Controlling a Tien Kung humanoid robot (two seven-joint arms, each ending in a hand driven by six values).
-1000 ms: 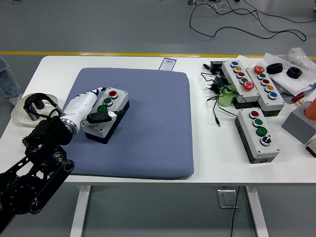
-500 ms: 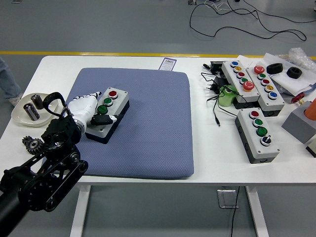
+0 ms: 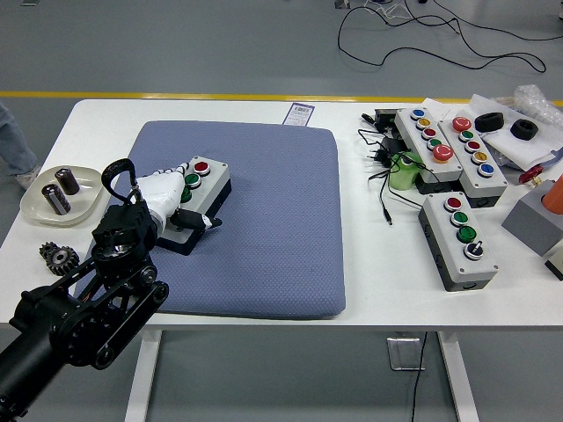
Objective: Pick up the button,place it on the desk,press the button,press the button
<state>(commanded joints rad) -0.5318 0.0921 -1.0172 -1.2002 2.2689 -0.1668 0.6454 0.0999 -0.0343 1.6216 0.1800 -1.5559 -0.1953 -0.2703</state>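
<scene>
my left hand [image 3: 171,195]: white, left of centre in the frame, fingers draped over the button box, thumb along its near side; whether i grip it i cannot tell
button box [image 3: 199,199]: on the blue-grey pad [image 3: 264,229], red and green buttons showing
dish [image 3: 40,204]: far left, two dark cylinders in it
gear [image 3: 54,256]: below the dish
other button boxes [image 3: 456,237]: right side of the white table [image 3: 387,290]

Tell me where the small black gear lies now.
In the head view the small black gear lies on the white table at its left side, just below the dish with two cylinders.
</scene>
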